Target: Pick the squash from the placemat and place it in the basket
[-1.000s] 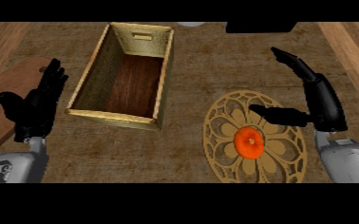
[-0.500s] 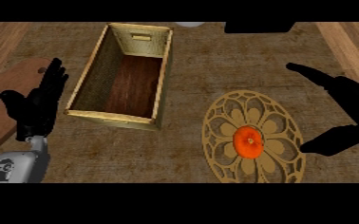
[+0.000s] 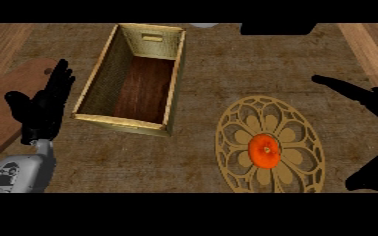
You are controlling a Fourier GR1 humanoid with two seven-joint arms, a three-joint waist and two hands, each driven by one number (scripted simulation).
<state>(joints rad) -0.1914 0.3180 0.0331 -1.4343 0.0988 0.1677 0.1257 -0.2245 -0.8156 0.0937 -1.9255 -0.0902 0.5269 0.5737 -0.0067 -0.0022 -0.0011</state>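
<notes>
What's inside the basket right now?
Nothing visible inside the basket: only its dark wooden floor and woven walls. The squash sits on the placemat. The near wall may hide a sliver of floor.

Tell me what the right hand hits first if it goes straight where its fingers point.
The right hand points up-left over the counter, missing the squash; the basket at its far corner likely comes first, though height is unclear.

Squash (image 3: 264,150) lies centred on the placemat (image 3: 297,128). The basket (image 3: 118,121) sits at ten o'clock from the placemat, apart from it, with the left hand (image 3: 43,107) at the basket's eight o'clock.
</notes>
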